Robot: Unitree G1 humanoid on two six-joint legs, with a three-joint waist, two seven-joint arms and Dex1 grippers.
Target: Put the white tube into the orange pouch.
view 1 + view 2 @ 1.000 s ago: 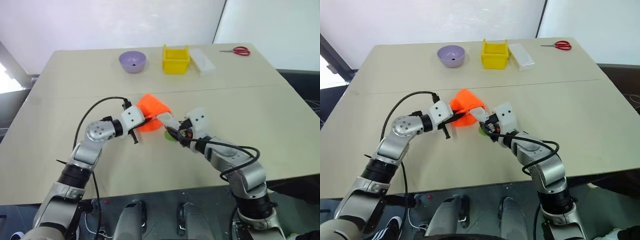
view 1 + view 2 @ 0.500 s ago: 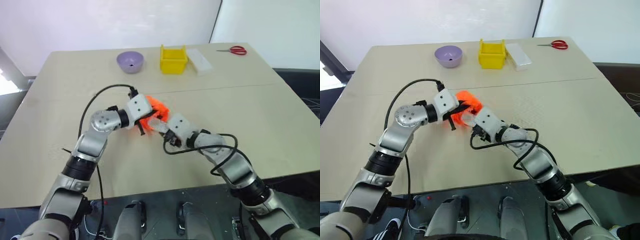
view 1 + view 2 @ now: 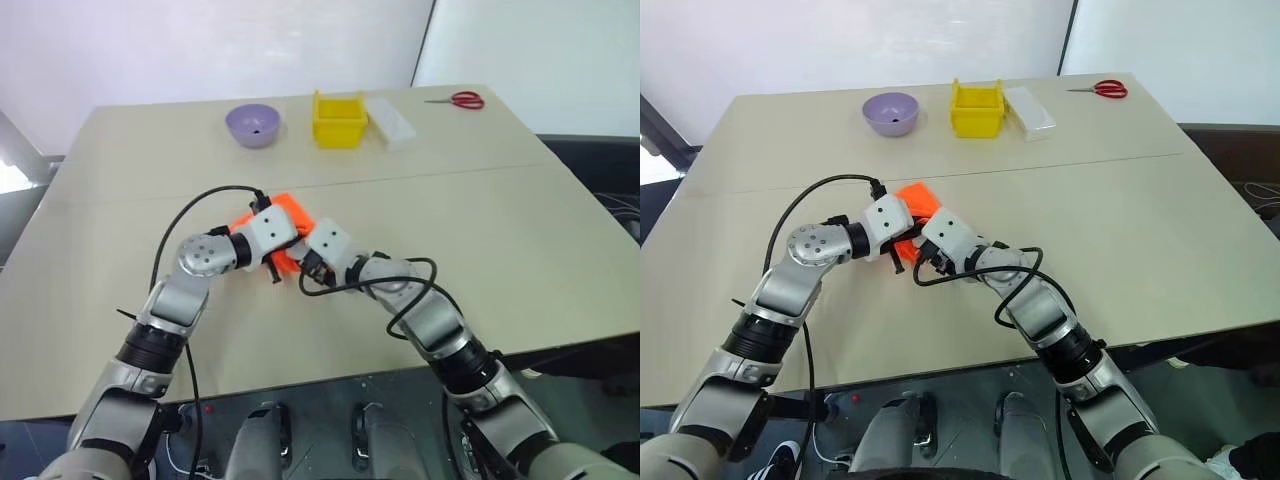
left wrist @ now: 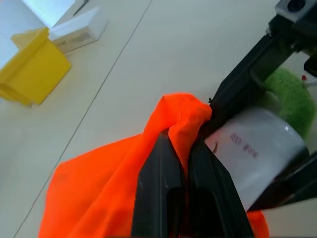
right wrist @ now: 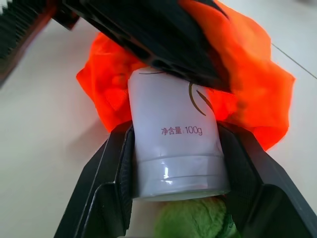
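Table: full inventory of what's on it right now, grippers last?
pouch: 1, orange, table middle, edge pinched by left gripper
tube: 1, white, in right gripper, front end at the pouch
green ball: 1, fuzzy green, beside the tube
bowl: 1, purple, far side
bin: 1, yellow, right of bowl
box: 1, clear-white, right of bin
scissors: 1, red handles, far right corner
table: 1, beige
left gripper: shut on pouch
right gripper: shut on tube

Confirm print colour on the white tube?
Faint pink-red lettering on the white tube, plus a dark curved line; clearest in the right wrist view.
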